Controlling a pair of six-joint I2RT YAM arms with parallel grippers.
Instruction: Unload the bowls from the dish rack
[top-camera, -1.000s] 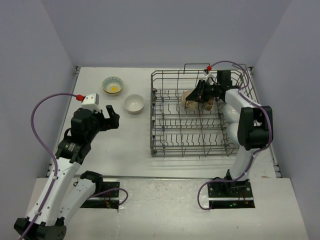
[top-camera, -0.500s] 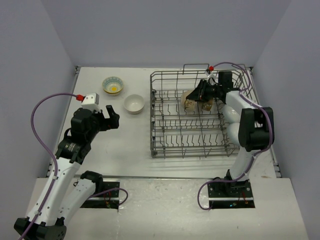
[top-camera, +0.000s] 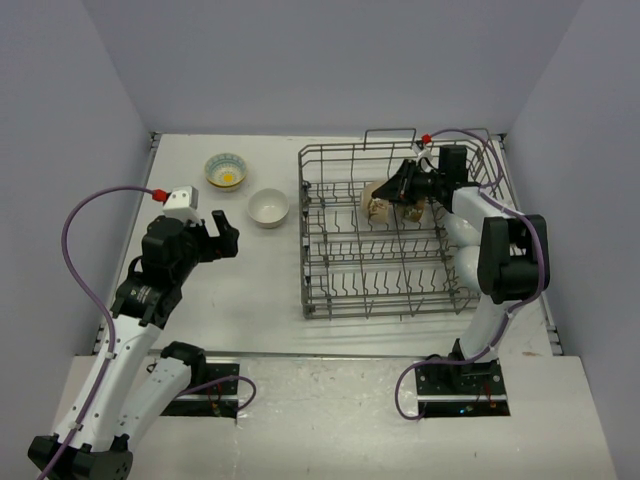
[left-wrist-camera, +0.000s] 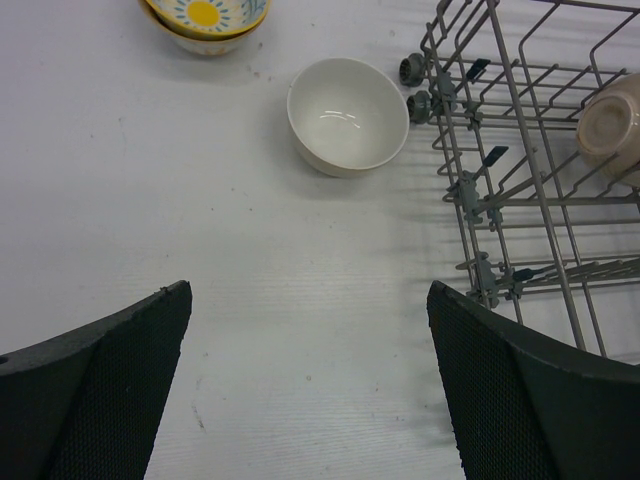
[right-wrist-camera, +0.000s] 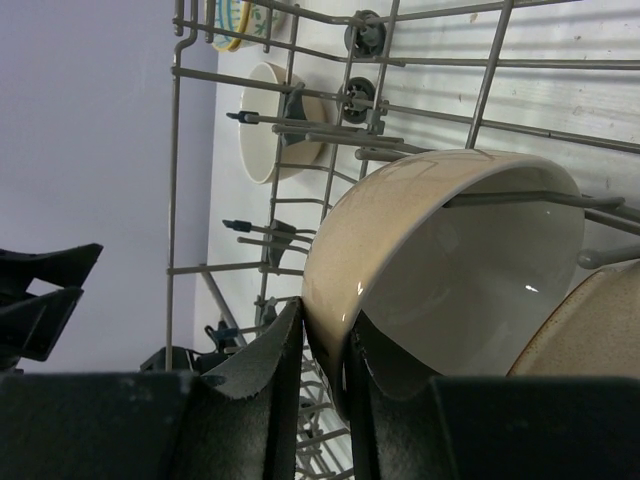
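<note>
1. The right pincer (right-wrist-camera: 325, 345) is clamped on the rim of a beige bowl (right-wrist-camera: 400, 240), one finger inside and one outside. The bowl stands on edge among the tines, at about 11 o'clock from the middle of the dish rack (top-camera: 390, 260).
2. A wire runs across the bowl's mouth. A sideways pull could hook the rim on it and drag or tip the whole rack, so the lift likely needs to clear that wire first.
3. The hold covers only a narrow bit of glazed rim. The bowl may swing or slip and drop onto the wires.
4. A second tan bowl (right-wrist-camera: 585, 320) leans just beside it at 4 o'clock in the wrist view and could be knocked over.
5. The left pincer (left-wrist-camera: 308, 290) hangs over the tabletop (top-camera: 250, 290) with jaws wide apart and nothing in them. A white bowl (left-wrist-camera: 348, 115) sits at its 12 o'clock and a patterned bowl (left-wrist-camera: 208, 18) at 11 o'clock. A careless set-down there could strike either.
</note>
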